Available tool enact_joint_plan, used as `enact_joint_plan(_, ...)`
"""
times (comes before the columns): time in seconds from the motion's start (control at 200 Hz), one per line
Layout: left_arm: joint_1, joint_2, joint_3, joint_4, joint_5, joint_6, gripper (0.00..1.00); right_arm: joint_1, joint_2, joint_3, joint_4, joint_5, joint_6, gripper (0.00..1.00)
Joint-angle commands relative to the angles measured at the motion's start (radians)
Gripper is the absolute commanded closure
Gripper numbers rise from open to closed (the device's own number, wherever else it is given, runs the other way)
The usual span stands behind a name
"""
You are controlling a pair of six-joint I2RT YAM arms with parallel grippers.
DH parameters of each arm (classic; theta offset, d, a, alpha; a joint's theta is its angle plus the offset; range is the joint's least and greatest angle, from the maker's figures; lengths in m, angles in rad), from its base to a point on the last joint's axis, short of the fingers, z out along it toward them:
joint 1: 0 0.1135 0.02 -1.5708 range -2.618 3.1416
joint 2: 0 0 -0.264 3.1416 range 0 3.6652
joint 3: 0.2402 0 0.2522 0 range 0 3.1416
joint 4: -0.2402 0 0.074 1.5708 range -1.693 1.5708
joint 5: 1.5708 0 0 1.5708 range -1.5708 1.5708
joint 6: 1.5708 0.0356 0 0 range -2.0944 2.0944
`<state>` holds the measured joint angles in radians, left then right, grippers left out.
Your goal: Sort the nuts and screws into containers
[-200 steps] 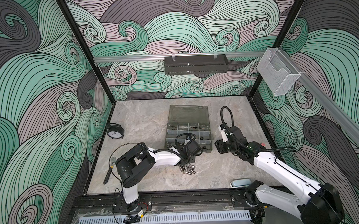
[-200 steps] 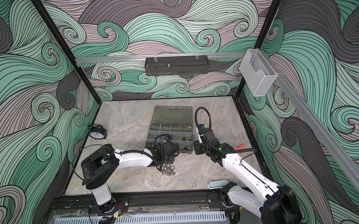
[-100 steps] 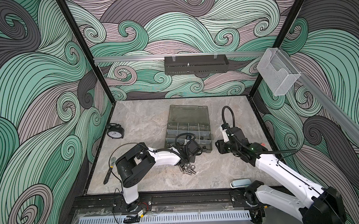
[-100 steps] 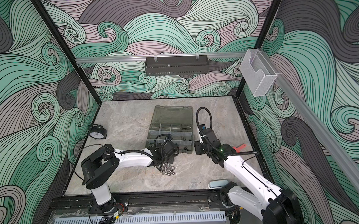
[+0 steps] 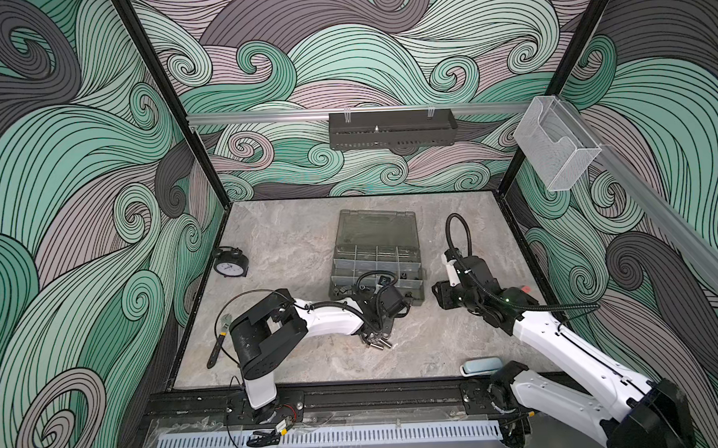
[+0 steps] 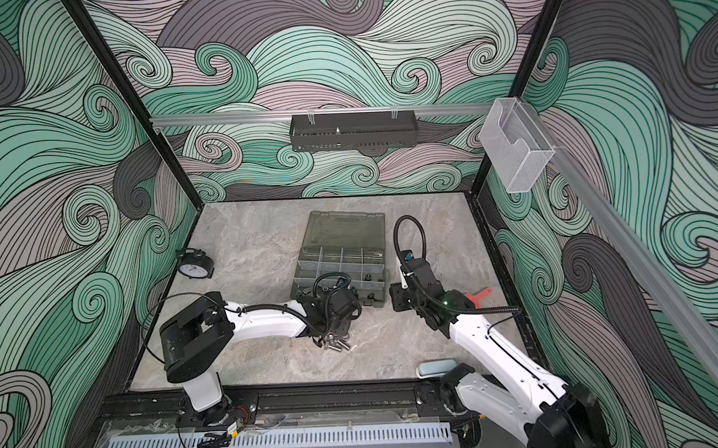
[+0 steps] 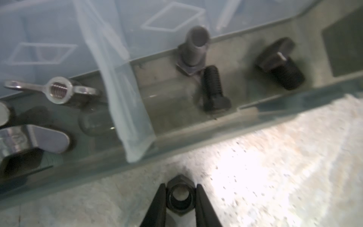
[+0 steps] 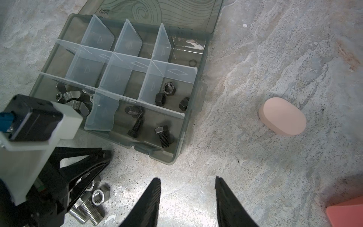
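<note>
My left gripper (image 7: 179, 188) is shut on a black nut (image 7: 179, 204), held just above the table beside the front wall of the organizer case (image 5: 419, 301) (image 6: 379, 305). The rest of the pile of silver screws (image 8: 86, 212) and nuts (image 8: 99, 195) lies under it (image 5: 377, 341). Of the containers, the front right one holds black screws (image 8: 135, 125) (image 7: 214, 90) and a grey one (image 8: 133, 111). Black nuts (image 8: 170, 88) lie in the one behind it, and wing nuts (image 8: 72, 98) in the front left one. My right gripper (image 8: 187, 182) (image 5: 441, 298) hangs open and empty off the case's right front corner.
An alarm clock (image 5: 231, 264) and a long wrench (image 5: 219, 341) lie by the left wall. A pink oval block (image 8: 282, 119) and a red piece (image 6: 479, 296) sit to the right. A pale blue item (image 5: 480, 365) lies at the front edge.
My left gripper's jaws have drawn in onto the black nut. Both arms stay almost where they were.
</note>
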<state>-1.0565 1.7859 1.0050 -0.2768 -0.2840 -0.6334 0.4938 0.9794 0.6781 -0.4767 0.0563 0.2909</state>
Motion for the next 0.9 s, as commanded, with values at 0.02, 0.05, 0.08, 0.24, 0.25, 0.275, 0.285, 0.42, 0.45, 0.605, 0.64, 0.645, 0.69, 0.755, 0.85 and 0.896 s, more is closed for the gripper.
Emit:
enact_joint_plan(0.02,-0.004,-0.048,0.094,-0.045,0.047,0.044,0.77,-0.013,-0.019,-0.009,-0.012,0.003,0.012,0.53)
enact_joint_plan(0.05,-0.004,-0.049,0.113,-0.053,0.047,0.054,0.76,-0.014,-0.025,-0.009,-0.013,0.001,0.014,0.53)
enact_joint_plan(0.08,-0.005,-0.049,0.134,-0.061,0.046,0.068,0.77,-0.015,-0.031,-0.009,-0.013,0.001,0.014,0.53)
enact_joint_plan(0.24,0.005,-0.030,0.247,-0.071,0.062,0.144,0.77,-0.033,-0.069,-0.011,-0.027,0.002,0.013,0.53)
enact_joint_plan(0.25,0.007,-0.027,0.253,-0.071,0.065,0.147,0.77,-0.034,-0.072,-0.010,-0.028,0.002,0.012,0.53)
enact_joint_plan(0.275,0.014,-0.020,0.269,-0.069,0.075,0.153,0.76,-0.039,-0.077,-0.011,-0.034,0.002,0.013,0.53)
enact_joint_plan(0.285,0.017,-0.016,0.276,-0.070,0.081,0.154,0.77,-0.040,-0.079,-0.012,-0.035,0.001,0.013,0.53)
enact_joint_plan(0.42,0.054,0.045,0.375,-0.074,0.130,0.180,0.77,-0.049,-0.110,-0.021,-0.054,-0.005,0.014,0.53)
enact_joint_plan(0.45,0.061,0.063,0.400,-0.074,0.131,0.190,0.77,-0.050,-0.117,-0.025,-0.057,-0.008,0.017,0.53)
enact_joint_plan(0.605,0.104,0.188,0.528,-0.089,0.172,0.221,0.77,-0.052,-0.157,-0.044,-0.070,-0.016,0.029,0.53)
enact_joint_plan(0.64,0.113,0.219,0.563,-0.105,0.181,0.219,0.77,-0.052,-0.163,-0.045,-0.074,-0.017,0.031,0.53)
enact_joint_plan(0.645,0.114,0.223,0.570,-0.108,0.181,0.218,0.77,-0.052,-0.164,-0.045,-0.076,-0.016,0.031,0.53)
enact_joint_plan(0.69,0.124,0.259,0.612,-0.135,0.185,0.215,0.77,-0.052,-0.171,-0.045,-0.082,-0.017,0.031,0.53)
enact_joint_plan(0.755,0.131,0.300,0.657,-0.161,0.187,0.209,0.77,-0.052,-0.181,-0.048,-0.088,-0.017,0.031,0.53)
enact_joint_plan(0.85,0.142,0.327,0.673,-0.142,0.192,0.204,0.77,-0.052,-0.189,-0.055,-0.090,-0.021,0.036,0.53)
enact_joint_plan(0.896,0.148,0.335,0.675,-0.133,0.193,0.200,0.77,-0.052,-0.188,-0.055,-0.091,-0.029,0.036,0.53)
